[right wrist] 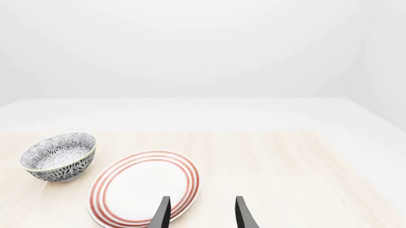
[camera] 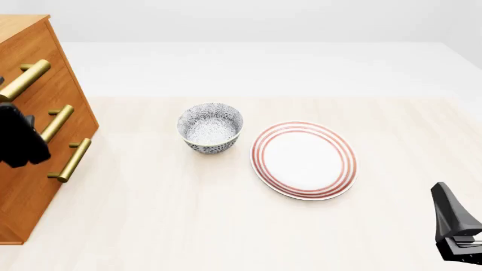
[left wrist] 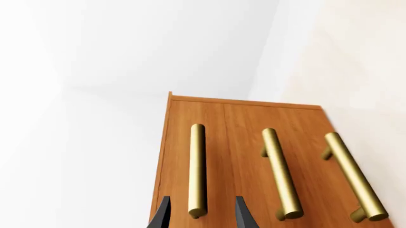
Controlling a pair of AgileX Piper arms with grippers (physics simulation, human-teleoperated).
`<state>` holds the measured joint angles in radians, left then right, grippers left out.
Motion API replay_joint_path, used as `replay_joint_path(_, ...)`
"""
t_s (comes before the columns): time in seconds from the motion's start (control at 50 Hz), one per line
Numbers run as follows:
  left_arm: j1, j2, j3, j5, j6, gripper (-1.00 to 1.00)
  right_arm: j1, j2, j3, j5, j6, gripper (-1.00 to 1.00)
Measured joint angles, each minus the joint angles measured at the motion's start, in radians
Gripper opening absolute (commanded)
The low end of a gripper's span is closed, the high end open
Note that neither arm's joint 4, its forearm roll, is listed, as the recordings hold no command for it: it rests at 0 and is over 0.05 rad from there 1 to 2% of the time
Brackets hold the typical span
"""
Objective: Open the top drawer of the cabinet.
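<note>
The cabinet (camera: 30, 169) stands at the table's left edge, an orange-brown chest with three brass bar handles. The top drawer (left wrist: 180, 142) lies flush with the two below it. In the left wrist view my left gripper (left wrist: 201, 216) is open, one dark finger on each side of the near end of the top drawer's handle (left wrist: 197, 166), not closed on it. In the front view the left arm (camera: 21, 138) covers part of the cabinet front just below that handle (camera: 24, 80). My right gripper (right wrist: 201, 216) is open and empty, low at the front right (camera: 450, 217).
A blue-and-white patterned bowl (camera: 211, 127) stands mid-table, with a white plate with red rings (camera: 303, 160) to its right. Both also show in the right wrist view, the bowl (right wrist: 59, 156) and the plate (right wrist: 144, 187), ahead of the right gripper. The middle (camera: 58, 122) and bottom (camera: 73, 160) handles stick out.
</note>
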<state>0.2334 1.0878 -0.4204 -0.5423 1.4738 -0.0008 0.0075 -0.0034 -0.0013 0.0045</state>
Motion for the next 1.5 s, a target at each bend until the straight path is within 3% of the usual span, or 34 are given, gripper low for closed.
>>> replay_joint_path(0.62, 0.075, 0.132, -0.041, -0.114, -0.018, 1.0, 0.0, 0.0, 0.0, 0.0, 0.0, 1.0)
replay_joint_path(0.64, 0.075, 0.133, -0.041, -0.115, -0.018, -1.0, 0.0, 0.0, 0.0, 0.0, 0.0, 1.0)
replay_joint_path(1.5, 0.024, 0.102, 0.001, -0.185, 0.051, -1.0, 0.0, 0.0, 0.0, 0.0, 0.0, 1.0)
